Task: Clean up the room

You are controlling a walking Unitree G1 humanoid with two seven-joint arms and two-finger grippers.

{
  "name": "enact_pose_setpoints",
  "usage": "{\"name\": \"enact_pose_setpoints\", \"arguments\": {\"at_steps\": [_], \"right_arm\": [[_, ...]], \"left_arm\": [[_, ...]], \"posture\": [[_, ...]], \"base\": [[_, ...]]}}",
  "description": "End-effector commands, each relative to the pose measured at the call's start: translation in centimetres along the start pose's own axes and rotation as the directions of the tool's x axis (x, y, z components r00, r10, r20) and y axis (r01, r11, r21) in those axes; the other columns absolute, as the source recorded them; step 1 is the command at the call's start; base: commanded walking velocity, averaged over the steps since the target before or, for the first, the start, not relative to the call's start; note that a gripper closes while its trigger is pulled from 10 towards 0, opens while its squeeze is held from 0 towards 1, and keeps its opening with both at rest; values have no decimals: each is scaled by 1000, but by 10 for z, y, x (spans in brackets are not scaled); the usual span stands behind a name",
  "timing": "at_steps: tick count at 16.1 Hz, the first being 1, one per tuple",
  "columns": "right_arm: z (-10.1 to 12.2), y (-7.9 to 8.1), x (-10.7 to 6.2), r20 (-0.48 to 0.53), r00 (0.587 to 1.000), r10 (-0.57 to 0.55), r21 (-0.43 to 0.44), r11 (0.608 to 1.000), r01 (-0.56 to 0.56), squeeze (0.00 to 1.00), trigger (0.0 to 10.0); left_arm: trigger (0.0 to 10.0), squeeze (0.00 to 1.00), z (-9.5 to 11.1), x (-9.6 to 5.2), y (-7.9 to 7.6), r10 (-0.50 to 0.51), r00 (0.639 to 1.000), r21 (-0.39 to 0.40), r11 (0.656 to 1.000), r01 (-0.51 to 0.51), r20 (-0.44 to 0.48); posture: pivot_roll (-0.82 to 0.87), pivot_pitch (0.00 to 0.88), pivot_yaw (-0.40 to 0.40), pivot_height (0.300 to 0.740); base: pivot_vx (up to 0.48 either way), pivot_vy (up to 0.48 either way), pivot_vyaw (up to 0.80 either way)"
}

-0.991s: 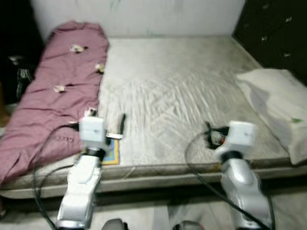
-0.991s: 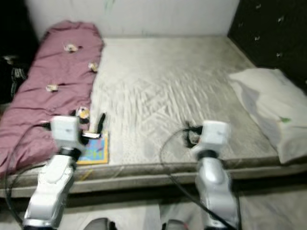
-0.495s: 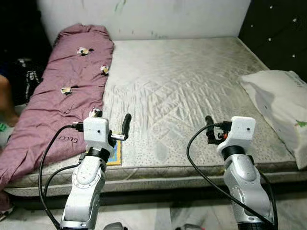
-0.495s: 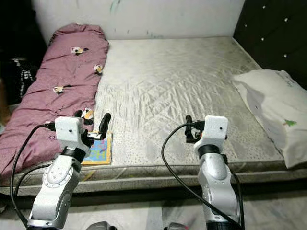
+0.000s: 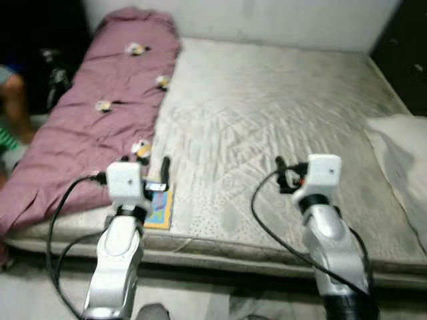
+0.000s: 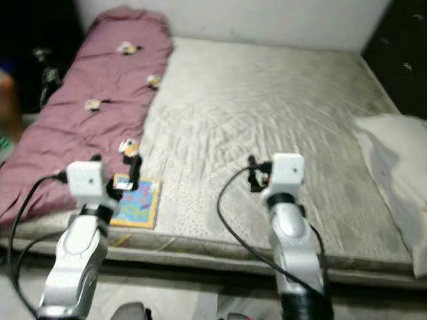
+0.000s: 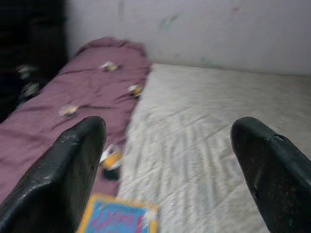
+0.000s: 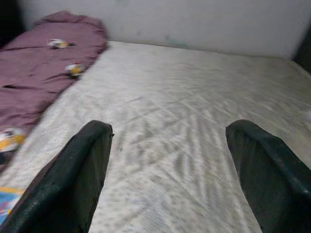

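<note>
Now both claws, the left claw (image 7: 167, 170) and the right claw (image 8: 167, 170), hover released over the bed (image 5: 267, 127). A book (image 6: 137, 203) (colourful cover) lies near the bed's edge beside the purple blanket (image 5: 93, 113).

somewhat blurred head views above mattress (image 5: 267, 120); wrist views low across it

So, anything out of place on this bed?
Yes. A colourful book lies at the mattress front edge beside the purple blanket, which is bunched along one side. The pillow sits askew at the opposite edge.
</note>
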State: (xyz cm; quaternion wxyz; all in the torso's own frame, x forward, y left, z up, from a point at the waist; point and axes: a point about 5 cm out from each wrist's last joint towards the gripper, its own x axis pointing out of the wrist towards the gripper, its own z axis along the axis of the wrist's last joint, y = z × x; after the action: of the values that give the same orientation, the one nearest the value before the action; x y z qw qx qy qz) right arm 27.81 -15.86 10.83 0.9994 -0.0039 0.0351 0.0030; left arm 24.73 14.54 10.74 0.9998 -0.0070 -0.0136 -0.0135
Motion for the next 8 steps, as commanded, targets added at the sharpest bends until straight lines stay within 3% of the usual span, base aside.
{"name": "enact_pose_setpoints", "arguments": {"at_steps": [1, 8], "right_arm": [[-3, 2, 0, -7, 1000, 9, -5, 1000, -9, 0, 10000], [-7, -6, -7, -3, 999, -46, -3, 999, 46, 0, 10000]], "left_arm": [[10000, 0, 1, -2, 1, 13, 1000, 8, 1000, -13, 4], [10000, 0, 0, 6, -5, -44, 999, 9, 999, 44, -4]], "posture": [[68, 4, -68, 740], [33, 7, -10, 740]], "base": [[0, 0, 0], [0, 0, 0]]}}
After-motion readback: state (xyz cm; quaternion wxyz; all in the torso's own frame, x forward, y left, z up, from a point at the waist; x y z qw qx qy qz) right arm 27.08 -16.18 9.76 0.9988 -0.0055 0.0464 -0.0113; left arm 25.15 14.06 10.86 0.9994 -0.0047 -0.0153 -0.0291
